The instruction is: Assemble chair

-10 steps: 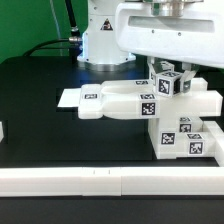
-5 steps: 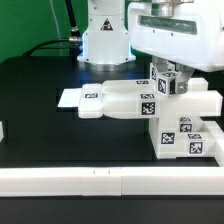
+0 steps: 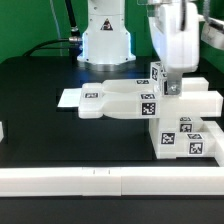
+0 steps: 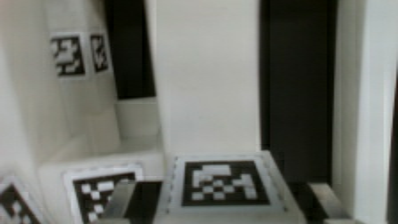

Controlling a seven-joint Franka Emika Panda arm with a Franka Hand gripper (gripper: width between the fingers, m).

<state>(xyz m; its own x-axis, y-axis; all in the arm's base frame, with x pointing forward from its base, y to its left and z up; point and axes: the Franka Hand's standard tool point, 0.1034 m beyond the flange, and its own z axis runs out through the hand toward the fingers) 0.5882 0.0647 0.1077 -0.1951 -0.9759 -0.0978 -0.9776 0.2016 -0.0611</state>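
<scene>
The chair parts are chunky white blocks with black-and-white tags. They stand joined in a cluster (image 3: 160,110) at the exterior view's right, with a flat arm reaching toward the left. A small tagged piece (image 3: 160,78) sticks up on top of the cluster. My gripper (image 3: 171,84) hangs straight down over this piece. In the wrist view my two fingers (image 4: 146,202) stand on either side of a tagged white face (image 4: 221,181), gripping it. The jaws are closed and hold the small tagged piece.
The marker board (image 3: 68,98) lies flat on the black table left of the cluster. A long white border rail (image 3: 100,180) runs along the front edge. The robot base (image 3: 104,40) stands at the back.
My hand has turned about its vertical axis, now showing narrow in the exterior view, and has stayed at the same height over the small tagged piece. That piece has turned with my hand; the other chair parts have not moved.
</scene>
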